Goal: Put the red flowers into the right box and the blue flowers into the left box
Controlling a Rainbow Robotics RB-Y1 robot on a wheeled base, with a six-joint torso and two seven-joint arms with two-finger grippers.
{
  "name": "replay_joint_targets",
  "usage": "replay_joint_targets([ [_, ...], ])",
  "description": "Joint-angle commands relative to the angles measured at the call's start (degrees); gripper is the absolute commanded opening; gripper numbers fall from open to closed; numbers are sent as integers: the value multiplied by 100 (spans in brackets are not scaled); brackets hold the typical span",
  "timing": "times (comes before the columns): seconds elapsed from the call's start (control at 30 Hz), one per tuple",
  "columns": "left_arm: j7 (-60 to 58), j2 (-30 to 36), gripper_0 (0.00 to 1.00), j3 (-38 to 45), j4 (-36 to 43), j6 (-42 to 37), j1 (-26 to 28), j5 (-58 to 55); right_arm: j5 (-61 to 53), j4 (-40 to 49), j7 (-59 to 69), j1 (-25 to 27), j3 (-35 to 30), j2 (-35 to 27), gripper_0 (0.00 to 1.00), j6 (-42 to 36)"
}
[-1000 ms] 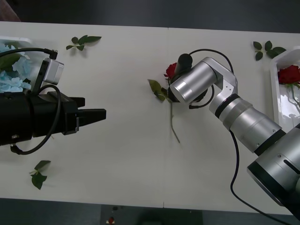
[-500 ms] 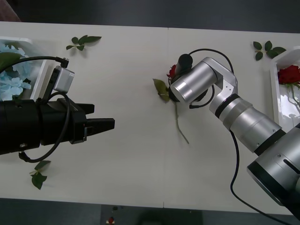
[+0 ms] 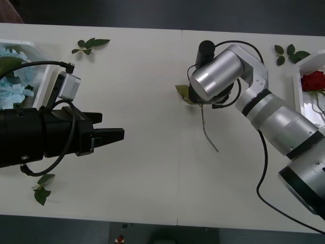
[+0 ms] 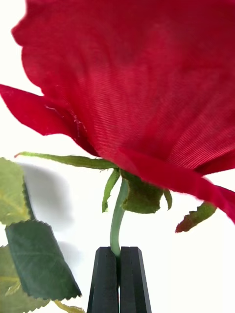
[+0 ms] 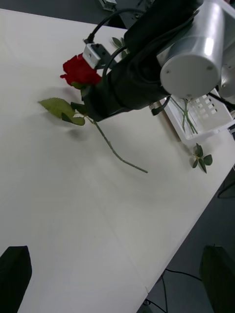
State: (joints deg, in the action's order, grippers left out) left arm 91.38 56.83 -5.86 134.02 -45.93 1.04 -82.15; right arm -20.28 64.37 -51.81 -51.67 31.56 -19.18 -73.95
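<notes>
While the left gripper (image 3: 116, 136) hovers at middle left of the front view, fingers spread with nothing between them, the right gripper (image 4: 117, 274) at upper centre is clamped on the stem of a red rose (image 5: 78, 71). Stem (image 3: 207, 129) trails down and to the right, a leaf (image 3: 183, 93) just left of the wrist. Further back: blue flowers (image 3: 13, 86) in the left box (image 3: 41, 76) at upper left edge; another rose (image 3: 312, 80) in the right box (image 3: 299, 99) at upper right edge. Loose leaf sprigs (image 3: 90, 46) on the table (image 3: 142, 173).
</notes>
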Motion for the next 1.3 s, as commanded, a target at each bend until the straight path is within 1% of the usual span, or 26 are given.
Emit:
replay_joint_targets([
  [0.03, 143, 109, 100, 68, 142, 22, -191, -3, -353, 929, 242, -177, -220, -719, 0, -480],
  [0.13, 143, 109, 100, 68, 142, 22, -191, -3, -582, 1473, 198, -177, -572, -1228, 0, -1104],
  [0.23, 143, 109, 100, 68, 142, 22, -191, -3, -881, 1676, 128, -177, -976, -1641, 0, -1482],
  [0.27, 143, 109, 100, 68, 142, 22, -191, -3, -1048, 1720, 66, -177, -1231, -1835, 0, -1649],
  [0.3, 143, 109, 100, 68, 142, 22, -191, -3, -1127, 1720, 40, -186, -1319, -1932, 0, -1702],
  [0.37, 143, 109, 100, 68, 142, 22, -191, -3, -1391, 1720, -39, -177, -1591, -2318, 0, -1843],
  [0.43, 143, 109, 100, 68, 142, 22, -191, -3, -1549, 1720, -83, -168, -1697, -2573, 0, -1887],
  [0.5, 143, 109, 100, 68, 142, 22, -191, -3, -1751, 1711, -162, -115, -1793, -3013, 0, -1904],
  [0.63, 143, 109, 100, 68, 142, 22, -191, -3, -1892, 1684, -751, 139, -2039, -3681, 0, -1878],
  [0.67, 143, 109, 100, 68, 142, 22, -191, -3, -1900, 1667, -857, 192, -2110, -3751, 0, -1869],
  [0.73, 143, 109, 100, 68, 142, 22, -191, -3, -1900, 1509, -1226, 386, -2479, -3909, 0, -1834],
  [0.8, 143, 109, 100, 68, 142, 22, -191, -3, -1900, 1368, -1490, 509, -2786, -3944, 0, -1790],
  [0.87, 143, 109, 100, 68, 142, 22, -191, -3, -1856, 1104, -1964, 693, -3296, -3935, 0, -1729],
  [1.03, 143, 109, 100, 68, 142, 22, -191, -3, -1812, 445, -3036, 1018, -4078, -3944, 0, -1395],
  [1.17, 143, 109, 100, 68, 142, 22, -191, -3, -1751, 6, -3766, 1238, -4386, -3935, 0, -999],
  [1.3, 143, 109, 100, 68, 142, 22, -191, -3, -1777, -399, -4381, 1440, -4456, -3935, 0, -516],
])
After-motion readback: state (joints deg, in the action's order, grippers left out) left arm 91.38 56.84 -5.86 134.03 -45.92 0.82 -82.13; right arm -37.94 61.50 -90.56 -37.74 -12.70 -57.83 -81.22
